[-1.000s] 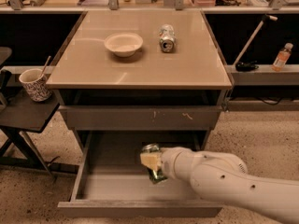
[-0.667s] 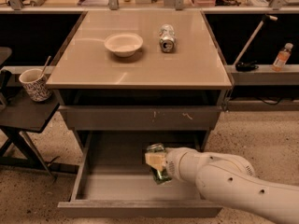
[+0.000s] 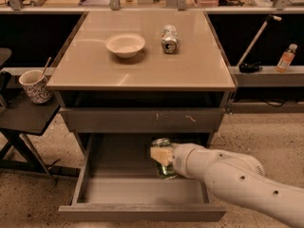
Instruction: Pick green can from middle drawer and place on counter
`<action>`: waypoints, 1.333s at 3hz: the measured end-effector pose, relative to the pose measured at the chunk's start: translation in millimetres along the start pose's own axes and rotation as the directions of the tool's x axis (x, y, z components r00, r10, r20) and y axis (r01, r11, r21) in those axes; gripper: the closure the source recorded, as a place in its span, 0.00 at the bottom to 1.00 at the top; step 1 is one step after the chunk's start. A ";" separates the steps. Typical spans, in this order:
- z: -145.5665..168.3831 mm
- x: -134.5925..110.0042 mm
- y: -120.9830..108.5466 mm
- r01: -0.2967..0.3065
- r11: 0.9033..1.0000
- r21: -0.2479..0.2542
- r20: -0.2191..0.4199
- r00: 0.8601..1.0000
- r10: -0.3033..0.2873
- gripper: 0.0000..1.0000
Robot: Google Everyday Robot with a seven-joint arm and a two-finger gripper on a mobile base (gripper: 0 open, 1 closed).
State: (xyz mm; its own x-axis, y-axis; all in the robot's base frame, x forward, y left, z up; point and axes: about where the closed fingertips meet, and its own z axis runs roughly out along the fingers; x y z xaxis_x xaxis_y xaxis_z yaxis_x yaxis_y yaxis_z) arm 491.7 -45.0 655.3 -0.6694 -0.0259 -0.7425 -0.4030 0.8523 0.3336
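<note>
The green can (image 3: 166,167) is upright in the grip of my gripper (image 3: 161,155), just above the grey floor of the open middle drawer (image 3: 118,190), right of its centre. The gripper's pale fingers (image 3: 159,153) are shut across the can's side, and my white arm (image 3: 228,177) reaches in from the lower right. The can's silver top shows under the cabinet's shadow. The tan counter (image 3: 142,68) is the cabinet's top, above the drawer.
On the counter are a white bowl (image 3: 125,44) and a paler silver can (image 3: 168,38) lying on its side. A scratched grey drawer front (image 3: 142,120) is shut above the open drawer. A patterned cup (image 3: 35,85) stands on the dark side table at the left. A bottle (image 3: 286,57) is at the right.
The gripper and the green can have shifted a little to the right and upward inside the drawer. Nothing on the counter has moved.
</note>
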 end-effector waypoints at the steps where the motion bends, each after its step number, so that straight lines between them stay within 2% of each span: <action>1: -31.1 -58.2 -19.0 -0.060 0.998 0.003 0.083 0.995 0.060 1.00; 2: -102.9 -119.4 -53.6 -0.135 0.990 0.044 0.156 0.980 0.126 1.00; 3: -173.5 -192.8 -86.2 -0.207 0.973 0.103 0.245 0.953 0.177 1.00; 4: -198.5 -231.3 -93.5 -0.211 0.972 0.106 0.313 0.934 0.169 1.00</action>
State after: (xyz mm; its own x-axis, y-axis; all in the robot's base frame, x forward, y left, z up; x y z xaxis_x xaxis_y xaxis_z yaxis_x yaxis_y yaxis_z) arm 560.3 -222.5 911.2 -0.4980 0.2835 -0.8195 -0.1837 0.8891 0.4192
